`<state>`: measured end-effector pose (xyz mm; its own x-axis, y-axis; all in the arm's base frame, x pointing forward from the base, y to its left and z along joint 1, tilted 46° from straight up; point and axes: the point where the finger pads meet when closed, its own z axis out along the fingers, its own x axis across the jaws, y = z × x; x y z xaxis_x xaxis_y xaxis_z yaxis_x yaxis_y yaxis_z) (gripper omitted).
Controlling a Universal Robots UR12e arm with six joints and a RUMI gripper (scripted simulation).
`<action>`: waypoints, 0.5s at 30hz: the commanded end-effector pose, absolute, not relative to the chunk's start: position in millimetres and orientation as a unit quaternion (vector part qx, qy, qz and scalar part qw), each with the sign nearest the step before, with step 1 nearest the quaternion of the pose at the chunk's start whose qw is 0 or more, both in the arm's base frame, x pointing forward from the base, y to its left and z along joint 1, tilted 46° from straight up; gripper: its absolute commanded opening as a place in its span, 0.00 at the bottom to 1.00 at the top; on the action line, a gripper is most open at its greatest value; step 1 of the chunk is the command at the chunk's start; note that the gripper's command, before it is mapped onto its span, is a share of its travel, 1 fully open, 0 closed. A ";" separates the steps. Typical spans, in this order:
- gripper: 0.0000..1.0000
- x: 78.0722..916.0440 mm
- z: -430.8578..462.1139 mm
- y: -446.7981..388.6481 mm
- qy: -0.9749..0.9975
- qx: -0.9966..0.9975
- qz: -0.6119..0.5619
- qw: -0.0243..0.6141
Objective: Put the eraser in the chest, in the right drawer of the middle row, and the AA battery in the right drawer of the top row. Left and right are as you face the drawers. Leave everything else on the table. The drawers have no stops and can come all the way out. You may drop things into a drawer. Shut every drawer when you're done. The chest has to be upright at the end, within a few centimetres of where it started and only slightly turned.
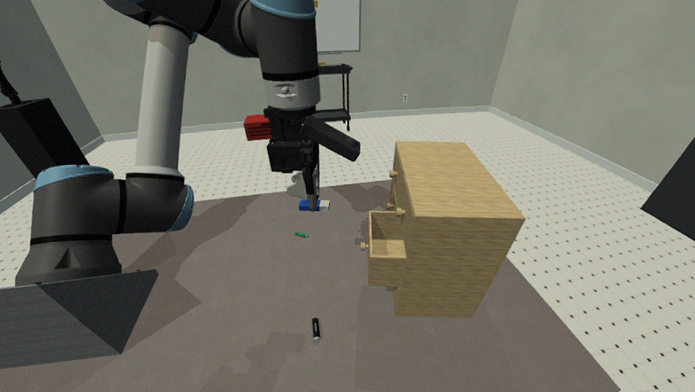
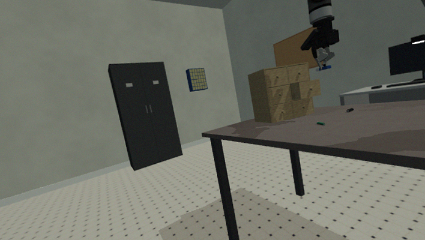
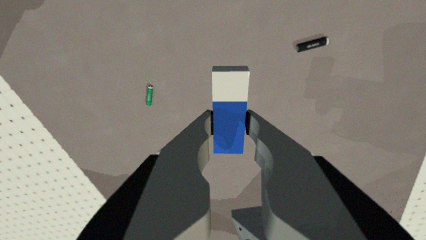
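Note:
My gripper [image 1: 313, 205] [image 2: 323, 66] [image 3: 228, 112] is shut on the blue and white eraser [image 1: 305, 205] [image 2: 326, 67] [image 3: 230, 86], holding it well above the table, out in front of the chest. The wooden chest [image 1: 456, 263] [image 2: 258, 95] stands upright. Its right middle drawer [image 1: 385, 270] [image 2: 316, 87] is pulled partly out; the part of its inside that shows is bare. The right top drawer [image 2: 294, 69] looks shut, as do the others. A small green battery, seemingly the AA battery [image 1: 301, 234] [image 2: 320, 123] [image 3: 149, 96], lies on the table.
A larger black cylinder with silvery ends [image 1: 315, 328] [image 2: 350, 110] [image 3: 312, 44] lies on the table [image 1: 230, 328] [image 2: 404, 114]. The chest's round knobs stick out toward the arm, with the open drawer's knob [image 1: 364, 245] [image 2: 310, 88] farthest out.

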<state>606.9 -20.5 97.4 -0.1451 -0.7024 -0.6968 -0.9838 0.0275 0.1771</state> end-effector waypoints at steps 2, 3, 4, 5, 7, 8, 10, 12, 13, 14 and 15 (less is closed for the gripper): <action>0.11 607.4 97.9 -21.3 0.684 -0.617 0.324 0.217; 0.11 607.4 97.9 -21.3 0.684 -0.617 0.324 0.217; 0.11 607.4 97.9 -21.3 0.684 -0.617 0.324 0.217; 0.11 607.4 97.9 -21.3 0.684 -0.617 0.324 0.217; 0.11 607.4 97.9 -21.3 0.684 -0.617 0.324 0.217; 0.11 607.4 97.9 -21.3 0.684 -0.617 0.323 0.218; 0.11 607.4 97.9 -21.3 0.684 -0.617 0.323 0.218; 0.11 607.4 97.9 -21.3 0.684 -0.616 0.323 0.218; 0.11 607.4 97.9 -21.3 0.684 -0.616 0.323 0.218; 0.11 607.4 97.9 -21.3 0.685 -0.616 0.322 0.219; 0.11 607.4 97.9 -21.3 0.685 -0.616 0.322 0.219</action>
